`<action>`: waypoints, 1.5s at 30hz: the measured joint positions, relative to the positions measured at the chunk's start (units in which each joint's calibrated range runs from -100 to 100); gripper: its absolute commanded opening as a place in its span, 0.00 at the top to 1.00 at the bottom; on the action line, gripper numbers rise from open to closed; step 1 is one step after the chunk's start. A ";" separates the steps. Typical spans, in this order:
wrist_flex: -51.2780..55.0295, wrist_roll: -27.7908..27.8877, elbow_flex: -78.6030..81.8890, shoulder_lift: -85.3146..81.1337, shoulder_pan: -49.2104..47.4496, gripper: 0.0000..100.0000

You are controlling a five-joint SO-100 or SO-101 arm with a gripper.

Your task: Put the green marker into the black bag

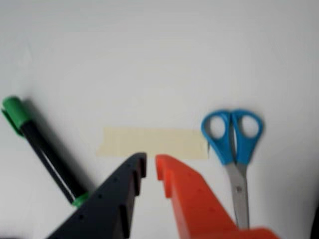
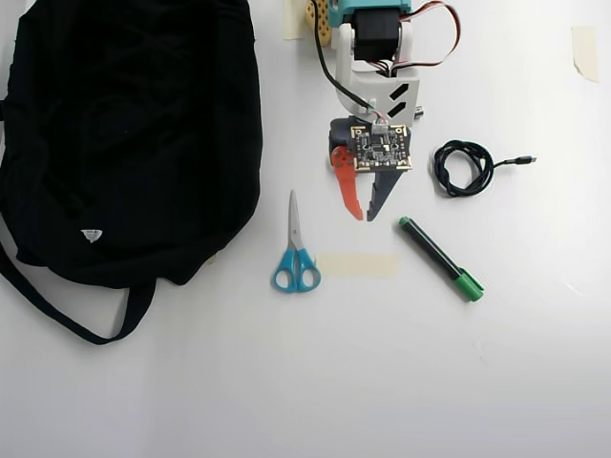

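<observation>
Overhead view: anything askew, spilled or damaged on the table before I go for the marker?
Nothing stands out. The green marker, scissors and coiled cable lie intact, apart from each other; the black bag lies undisturbed.

Table point(image 2: 286, 382): smooth, matt white surface. Bag point(image 2: 134, 124): soft black cloth, matt, with slight folds; straps point(image 2: 57, 320) of the same dull fabric; small white tag point(image 2: 91, 235). Marker point(image 2: 439, 258): glossy black plastic barrel, bright green plastic cap. Scissors point(image 2: 296, 250): bare grey metal blades, dull sheen; smooth blue plastic handles. Tape strip point(image 2: 357, 265): pale cream paper, matt. Gripper point(image 2: 364, 216): one finger was orange plastic, the other dark plastic, both matt with moulded ridges in the wrist view; bare circuit board point(image 2: 382, 148) on top. Cable point(image 2: 465, 167): black, slightly shiny sheath.
</observation>
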 measured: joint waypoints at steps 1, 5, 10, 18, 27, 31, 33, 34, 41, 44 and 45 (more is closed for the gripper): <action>1.37 0.00 0.00 0.00 0.00 0.98; 6.70 0.00 0.00 0.00 0.00 0.98; 11.51 0.00 0.00 0.00 -0.07 0.98; 16.49 0.00 0.00 -0.42 -0.07 0.98; 17.00 0.00 0.00 -0.42 -0.07 0.98; 17.00 0.00 0.00 -0.42 -0.07 0.98; 17.00 0.00 0.00 -0.42 -0.07 0.98; 17.00 0.00 0.00 -0.42 -0.07 0.98; 17.00 0.00 0.00 -0.42 -0.07 0.98; 17.00 0.15 0.00 -0.42 -0.07 0.98; 17.00 0.15 0.00 -0.42 -0.07 0.98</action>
